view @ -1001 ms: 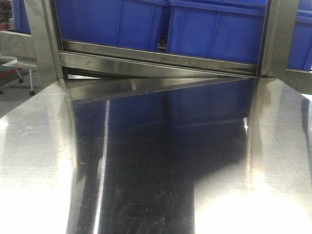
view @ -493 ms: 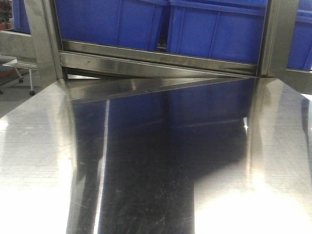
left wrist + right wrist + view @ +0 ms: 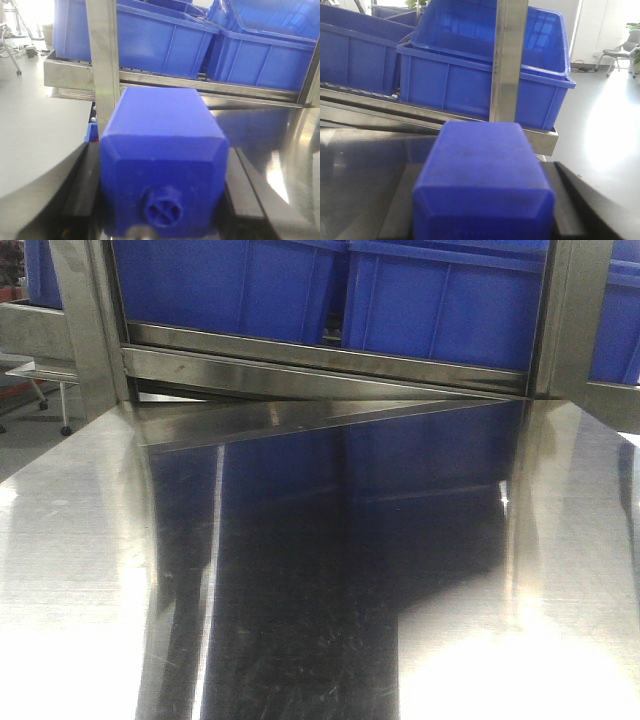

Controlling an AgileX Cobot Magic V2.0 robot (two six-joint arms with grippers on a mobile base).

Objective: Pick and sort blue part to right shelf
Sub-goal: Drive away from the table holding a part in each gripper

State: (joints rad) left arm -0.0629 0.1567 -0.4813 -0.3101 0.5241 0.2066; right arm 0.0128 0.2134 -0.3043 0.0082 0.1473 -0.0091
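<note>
Right gripper [image 3: 480, 167]: closed on the blue part [image 3: 482, 200], with black fingers [image 3: 397, 210] flush against both sides. The cap end is cut off at the bottom of the right wrist view. The part faces the right shelf [image 3: 540, 140], near its upright post [image 3: 510, 60] and a blue bin [image 3: 470, 85]. It is lifted off the table.

Left gripper [image 3: 162, 147]: closed on a second blue block [image 3: 160, 165] (small round knob, not the one wanted).

Front view: steel table [image 3: 80, 540] and shelf, neither arm in it.

Step in hand, by my judgement: carry the part to the shelf. The post stands dead ahead, so shift sideways first and rise above the bin rim. Keep the grip firm until the part is over the bin, then lower it before letting go.
</note>
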